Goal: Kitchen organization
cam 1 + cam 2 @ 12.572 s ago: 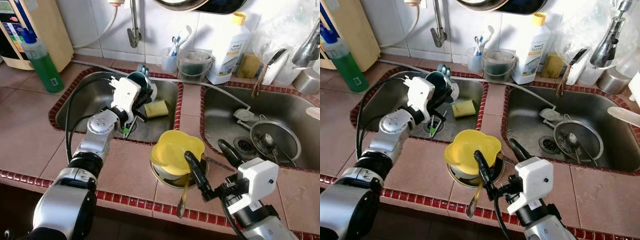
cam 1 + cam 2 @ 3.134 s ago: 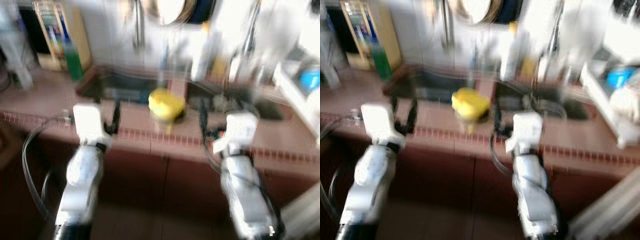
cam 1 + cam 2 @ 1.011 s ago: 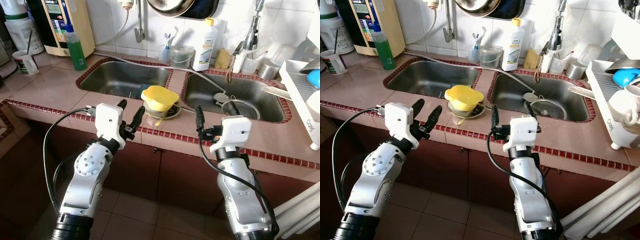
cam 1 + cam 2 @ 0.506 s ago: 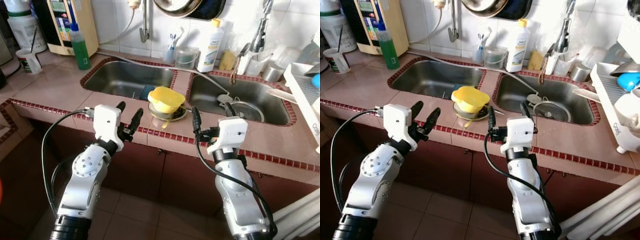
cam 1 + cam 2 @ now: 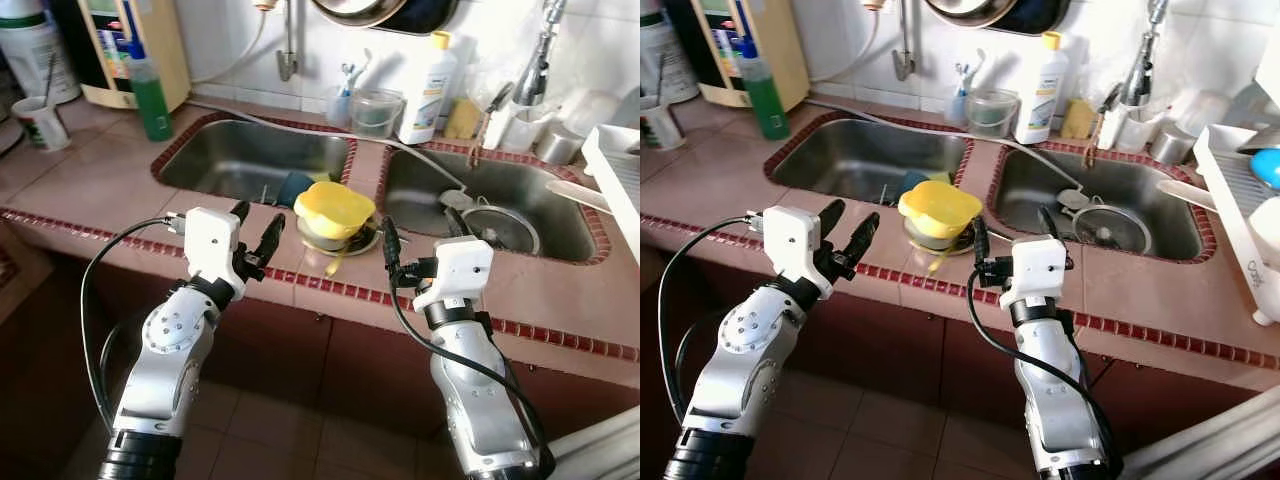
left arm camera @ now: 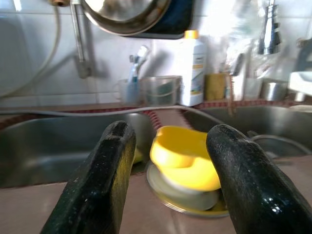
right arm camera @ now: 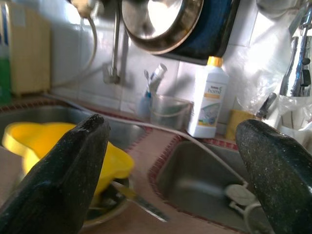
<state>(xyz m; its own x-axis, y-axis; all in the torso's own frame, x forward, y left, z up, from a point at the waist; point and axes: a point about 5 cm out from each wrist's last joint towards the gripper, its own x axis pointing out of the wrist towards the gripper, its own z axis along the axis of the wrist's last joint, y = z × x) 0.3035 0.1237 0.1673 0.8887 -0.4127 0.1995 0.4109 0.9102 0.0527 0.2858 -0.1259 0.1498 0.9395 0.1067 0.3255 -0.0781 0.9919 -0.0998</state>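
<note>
Nearest, the left gripper [image 5: 255, 231] and right gripper [image 5: 419, 229] hover spread open and empty at the counter [image 5: 90, 185] edge, likely lining up a reach. Between the two sinks, a yellow bowl [image 5: 334, 205] sits upright on a metal plate [image 5: 352, 243]. A utensil [image 5: 333, 263] underneath points toward the robot.

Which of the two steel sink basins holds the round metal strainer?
The right stainless sink basin; the round metal strainer lies by its drain. The left basin lacks one.
</note>
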